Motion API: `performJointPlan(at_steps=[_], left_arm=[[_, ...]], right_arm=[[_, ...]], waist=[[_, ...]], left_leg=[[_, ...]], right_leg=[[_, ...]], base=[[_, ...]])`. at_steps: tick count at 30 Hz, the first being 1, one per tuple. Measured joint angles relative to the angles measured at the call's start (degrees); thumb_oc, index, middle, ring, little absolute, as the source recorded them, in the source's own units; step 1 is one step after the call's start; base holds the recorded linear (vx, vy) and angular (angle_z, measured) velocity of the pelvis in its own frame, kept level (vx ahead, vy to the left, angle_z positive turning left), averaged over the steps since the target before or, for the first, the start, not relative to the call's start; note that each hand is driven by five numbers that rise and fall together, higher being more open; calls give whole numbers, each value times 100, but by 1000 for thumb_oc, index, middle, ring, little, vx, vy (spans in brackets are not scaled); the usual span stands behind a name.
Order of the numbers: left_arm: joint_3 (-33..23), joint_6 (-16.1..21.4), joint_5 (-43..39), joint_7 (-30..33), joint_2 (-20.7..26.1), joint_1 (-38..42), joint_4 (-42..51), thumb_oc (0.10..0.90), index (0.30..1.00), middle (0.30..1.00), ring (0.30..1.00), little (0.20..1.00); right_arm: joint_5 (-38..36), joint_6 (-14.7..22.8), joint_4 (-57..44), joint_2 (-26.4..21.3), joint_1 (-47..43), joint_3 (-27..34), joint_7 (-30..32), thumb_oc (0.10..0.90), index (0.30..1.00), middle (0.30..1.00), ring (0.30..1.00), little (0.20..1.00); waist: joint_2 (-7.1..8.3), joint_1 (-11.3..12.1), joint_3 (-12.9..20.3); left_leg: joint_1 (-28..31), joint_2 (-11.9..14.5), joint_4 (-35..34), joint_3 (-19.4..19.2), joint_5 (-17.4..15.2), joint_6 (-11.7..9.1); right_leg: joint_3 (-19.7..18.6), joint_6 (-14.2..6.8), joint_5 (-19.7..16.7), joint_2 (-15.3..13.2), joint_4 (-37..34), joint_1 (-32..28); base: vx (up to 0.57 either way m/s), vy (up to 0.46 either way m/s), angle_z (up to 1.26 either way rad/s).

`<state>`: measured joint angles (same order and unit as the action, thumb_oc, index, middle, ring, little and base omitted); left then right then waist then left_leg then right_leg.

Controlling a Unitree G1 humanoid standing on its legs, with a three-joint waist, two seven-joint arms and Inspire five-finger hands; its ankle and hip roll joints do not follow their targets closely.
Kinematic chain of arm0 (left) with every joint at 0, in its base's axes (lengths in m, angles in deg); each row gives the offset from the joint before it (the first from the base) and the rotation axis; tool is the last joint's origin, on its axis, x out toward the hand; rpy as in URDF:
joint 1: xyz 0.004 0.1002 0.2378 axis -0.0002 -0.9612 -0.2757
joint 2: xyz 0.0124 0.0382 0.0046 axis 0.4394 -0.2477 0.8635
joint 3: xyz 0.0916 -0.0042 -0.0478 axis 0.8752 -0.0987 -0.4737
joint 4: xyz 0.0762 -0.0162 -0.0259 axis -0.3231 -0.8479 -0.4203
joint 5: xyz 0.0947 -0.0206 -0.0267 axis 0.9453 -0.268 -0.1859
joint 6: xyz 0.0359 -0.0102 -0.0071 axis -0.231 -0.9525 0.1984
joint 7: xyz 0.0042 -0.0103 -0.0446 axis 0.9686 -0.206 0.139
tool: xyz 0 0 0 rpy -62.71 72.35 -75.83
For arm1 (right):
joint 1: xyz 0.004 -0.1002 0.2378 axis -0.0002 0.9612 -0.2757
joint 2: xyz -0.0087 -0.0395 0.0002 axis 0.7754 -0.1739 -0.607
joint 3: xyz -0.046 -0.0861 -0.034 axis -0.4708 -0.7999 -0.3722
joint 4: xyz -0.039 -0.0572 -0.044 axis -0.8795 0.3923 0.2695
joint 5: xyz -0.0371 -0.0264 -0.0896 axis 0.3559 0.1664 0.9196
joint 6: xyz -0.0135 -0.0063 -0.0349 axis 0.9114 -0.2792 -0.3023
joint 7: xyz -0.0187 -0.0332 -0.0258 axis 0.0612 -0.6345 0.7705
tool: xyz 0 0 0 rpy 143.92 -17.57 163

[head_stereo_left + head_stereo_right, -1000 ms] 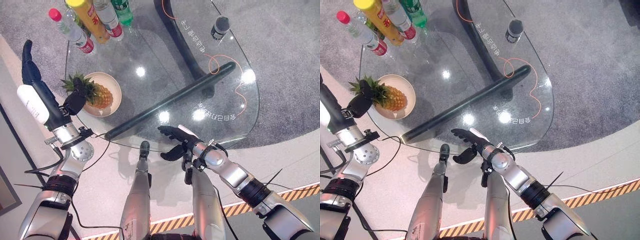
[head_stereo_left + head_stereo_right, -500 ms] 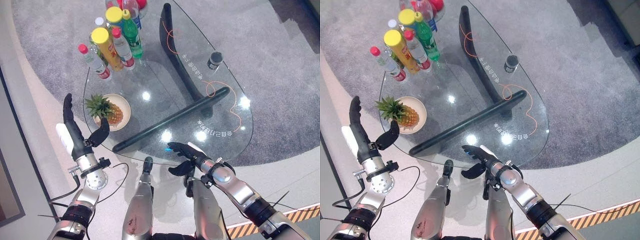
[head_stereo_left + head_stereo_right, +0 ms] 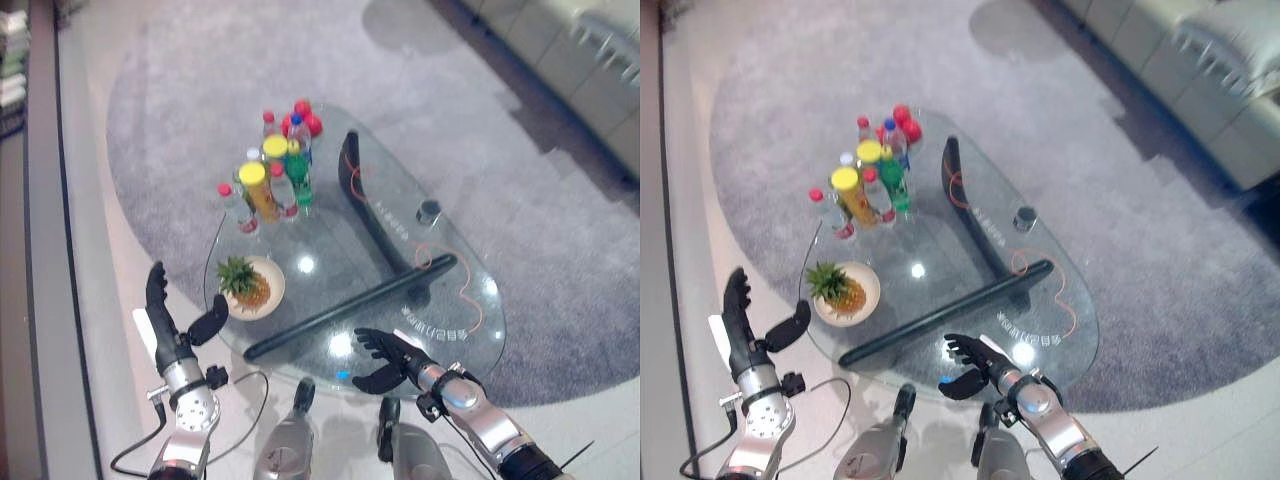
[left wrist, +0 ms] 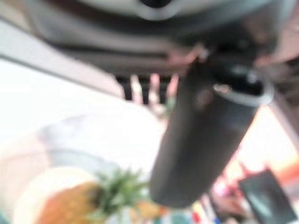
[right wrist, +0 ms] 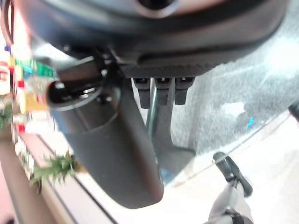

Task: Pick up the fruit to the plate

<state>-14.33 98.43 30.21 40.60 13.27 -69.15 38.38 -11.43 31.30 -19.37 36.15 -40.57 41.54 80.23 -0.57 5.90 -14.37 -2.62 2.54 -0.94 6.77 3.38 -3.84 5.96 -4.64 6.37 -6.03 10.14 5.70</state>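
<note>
The pineapple [image 3: 251, 288] lies on its side in the cream plate [image 3: 272, 303], left of centre in the left eye view, near the left rim of the glass table [image 3: 460, 340]. So the fruit looks to be where the task wants it, and I'd judge the job done or all but done.

The left hand [image 3: 168, 325] stands at lower left, just off the table's edge and apart from the plate, fingers straight up and thumb spread toward the plate: open, holding nothing. That posture reads to me as a hand with nothing left to carry. The right hand [image 3: 385, 357] hovers at lower centre over the table's near rim, fingers loosely spread and slightly bent, also empty; it seems merely parked there, well away from the fruit.

A cluster of bottles [image 3: 268, 185] stands at upper centre of the frame on the far end of the table, with red round things [image 3: 305, 118] behind them, perhaps more fruit, though I cannot tell. A small dark jar [image 3: 429, 211] sits toward the right. White lettering [image 3: 438, 331] is printed on the glass near the right hand, and the bottles have coloured labels, but none of it can be made out from here.
</note>
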Motion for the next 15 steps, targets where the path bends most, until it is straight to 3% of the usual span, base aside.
performJointPlan(at_steps=[4, 10, 15], left_arm=[[-293, -339, -1288, -967, -477, -132, -1251, 800, 900, 900, 900, 900], [-167, -850, -2360, -2016, -742, -408, -2317, 800, 900, 900, 900, 900], [-164, -1090, -2632, -2483, -758, -343, -3063, 800, 900, 900, 900, 900]], right_arm=[[-19, 16, 1080, 509, 257, 207, 220, 800, 900, 900, 900, 900], [-69, 117, 2559, 877, 273, 613, 387, 800, 900, 900, 900, 900], [123, 661, 3811, 961, 227, 721, 750, 800, 900, 900, 900, 900]], waist=[[114, -7, 598], [160, -40, 780], [57, -158, 1094]], left_leg=[[169, -9, -114, -29, -46, 43], [340, -36, -231, -102, -52, 98], [445, -41, -353, -147, -48, 136]], right_leg=[[5, -45, -140, 0, -440, -312], [4, -92, -501, 0, -1147, -764], [9, -98, -681, 0, -1539, -974]], base=[[0, 0, 0], [9, 28, -3], [0, 0, 0]])
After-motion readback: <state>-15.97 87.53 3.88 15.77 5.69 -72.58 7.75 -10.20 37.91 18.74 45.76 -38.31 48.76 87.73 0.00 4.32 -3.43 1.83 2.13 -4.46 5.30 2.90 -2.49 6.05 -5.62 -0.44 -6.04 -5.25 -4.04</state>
